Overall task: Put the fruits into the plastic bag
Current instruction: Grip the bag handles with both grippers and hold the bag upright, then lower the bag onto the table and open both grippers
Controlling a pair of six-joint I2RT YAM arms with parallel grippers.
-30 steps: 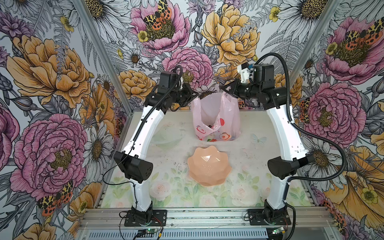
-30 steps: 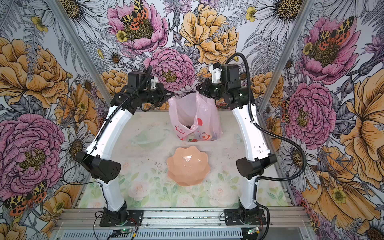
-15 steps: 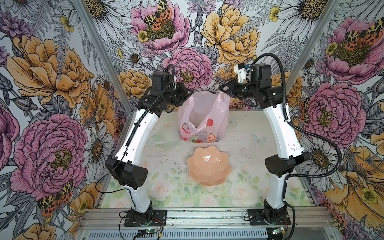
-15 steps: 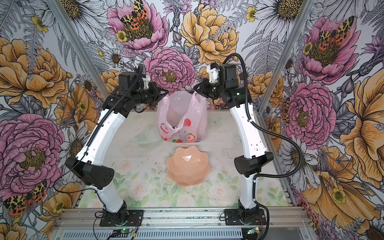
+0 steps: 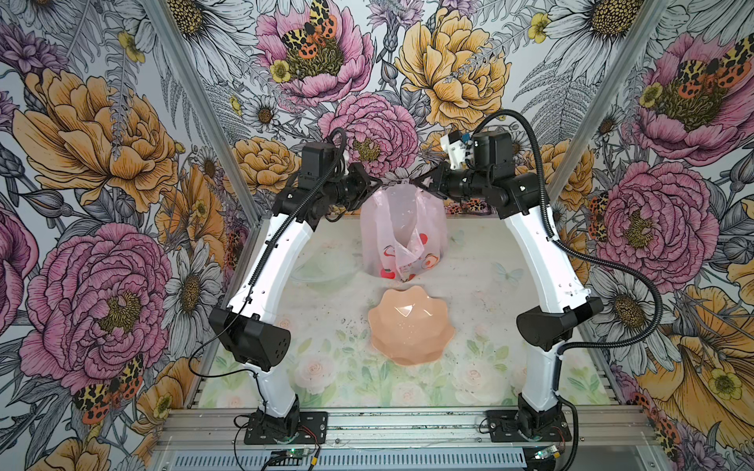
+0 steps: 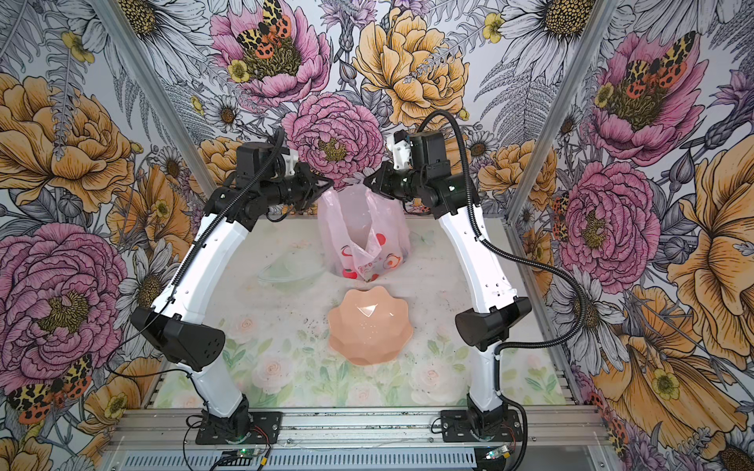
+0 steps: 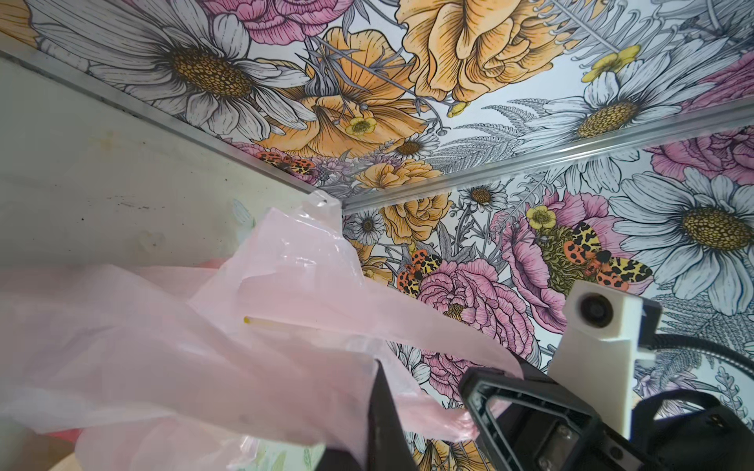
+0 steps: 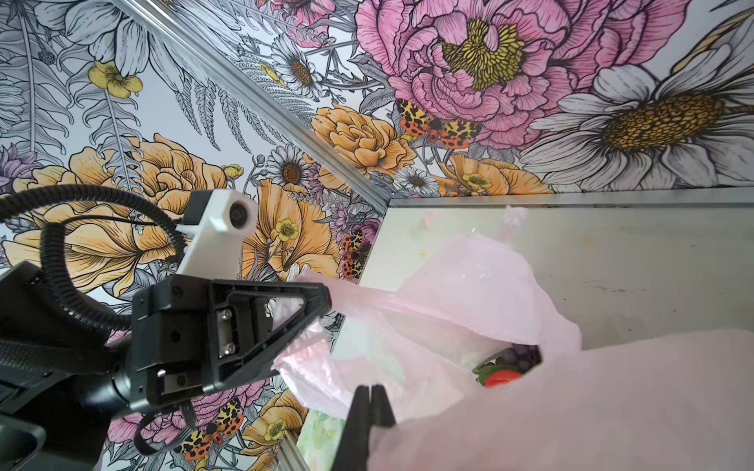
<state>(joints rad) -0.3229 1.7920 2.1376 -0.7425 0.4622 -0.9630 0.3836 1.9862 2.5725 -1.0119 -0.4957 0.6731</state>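
1. The plastic bag (image 5: pixel 402 222) — thin, crinkly, translucent pale-pink film with a faint sheen.
2. The bowl (image 5: pixel 410 330) — rigid peach plastic, smooth and glossy.
3. The arm shells (image 5: pixel 281 253): smooth white plastic.
4. The base rail (image 5: pixel 408 426): ribbed bare metal.

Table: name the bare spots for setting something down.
Free: table between the bowl and the right arm; also the front strip between bowl and near rail. Crowded: back middle, where the plastic bag hangs between left tool and right tool.

The pale floral-printed surface (image 5: pixel 481 285) carries a rigid peach-pink scalloped bowl (image 5: pixel 410 326), mouth up; just behind, a crinkly pale-pink plastic bag (image 5: pixel 402 228) (contact unclear).
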